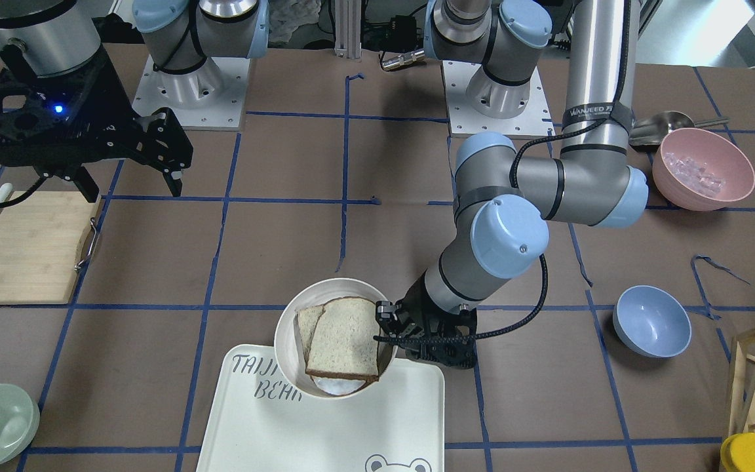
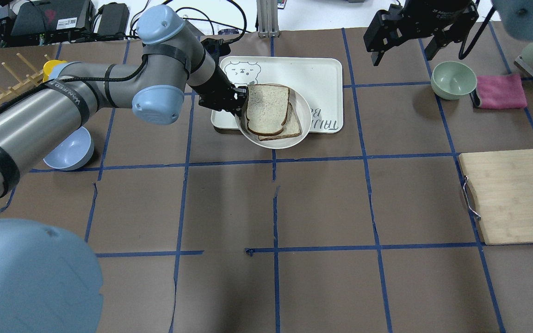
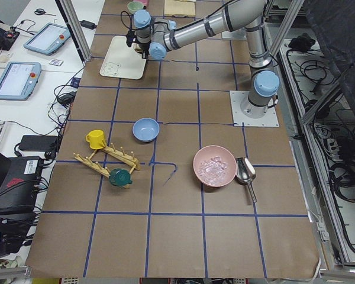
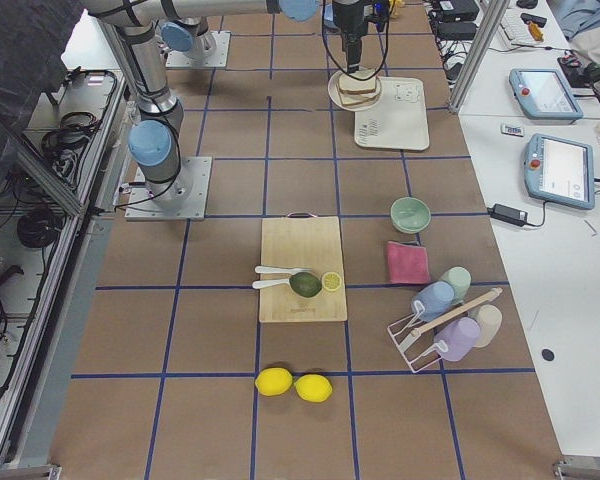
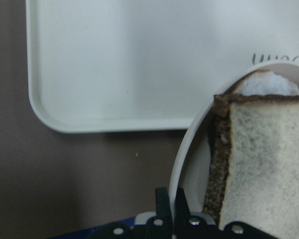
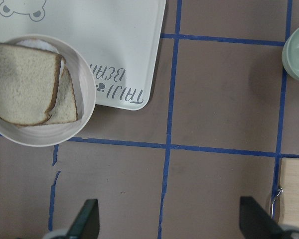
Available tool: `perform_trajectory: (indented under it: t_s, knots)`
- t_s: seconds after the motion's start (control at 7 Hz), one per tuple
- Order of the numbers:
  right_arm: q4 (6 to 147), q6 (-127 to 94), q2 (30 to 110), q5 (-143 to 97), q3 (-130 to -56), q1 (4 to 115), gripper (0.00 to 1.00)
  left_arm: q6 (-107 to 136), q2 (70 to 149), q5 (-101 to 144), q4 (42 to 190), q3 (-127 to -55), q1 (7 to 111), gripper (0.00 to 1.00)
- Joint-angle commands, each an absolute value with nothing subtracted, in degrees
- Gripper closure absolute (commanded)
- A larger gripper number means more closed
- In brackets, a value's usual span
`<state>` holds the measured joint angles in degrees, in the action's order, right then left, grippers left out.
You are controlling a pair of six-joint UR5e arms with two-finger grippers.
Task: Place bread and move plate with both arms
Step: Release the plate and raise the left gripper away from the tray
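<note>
The round cream plate [image 2: 271, 144] overlaps the near edge of the tray. On it the bread [image 2: 266, 108], with a dark brown crust, lies on top of a smaller pale slice [image 2: 294, 127]. My left gripper [image 2: 241, 104] is shut on the plate's left rim. In the left wrist view the rim [image 5: 184, 164] runs between the closed fingers, with the bread [image 5: 264, 169] just inside it. My right gripper [image 2: 403, 51] is open and empty, high at the far right. Its wrist view looks down on the plate [image 6: 84, 109] and bread [image 6: 22, 82].
The "TAIJI BEAR" tray [image 2: 322, 74] lies under and behind the plate. A green bowl [image 2: 454, 78] and pink cloth [image 2: 500, 90] sit below the right gripper. A cutting board [image 2: 509, 196] is at the right. A blue bowl [image 2: 70, 148] and a drying rack [image 2: 7, 88] are at the left.
</note>
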<state>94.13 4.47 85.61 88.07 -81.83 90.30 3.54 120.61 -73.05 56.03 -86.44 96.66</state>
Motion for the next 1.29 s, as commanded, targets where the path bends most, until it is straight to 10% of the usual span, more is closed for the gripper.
perform_trajectory:
  t_s: [0.0,0.57,0.71,0.86,1.14]
  knots:
    - [94.2,4.4,85.6,88.1,-81.9,90.3,0.0,3.8,130.1,-72.5,56.4,-75.2,96.6,1.0]
    - [94.2,4.2,85.6,88.0,-81.9,90.3,0.0,3.8,138.2,-70.1,54.5,-68.4,96.6,1.0]
    - [94.2,4.1,85.6,88.0,-82.0,90.3,0.0,4.4,138.3,-66.8,54.0,-68.5,96.7,0.3]
    - [94.2,4.1,85.6,88.0,-82.0,90.3,0.0,7.0,137.4,-65.9,54.3,-68.7,96.7,0.0]
    - [94.1,4.1,85.6,88.0,-82.0,90.2,0.0,6.8,134.7,-75.9,57.6,-69.1,96.5,0.0]
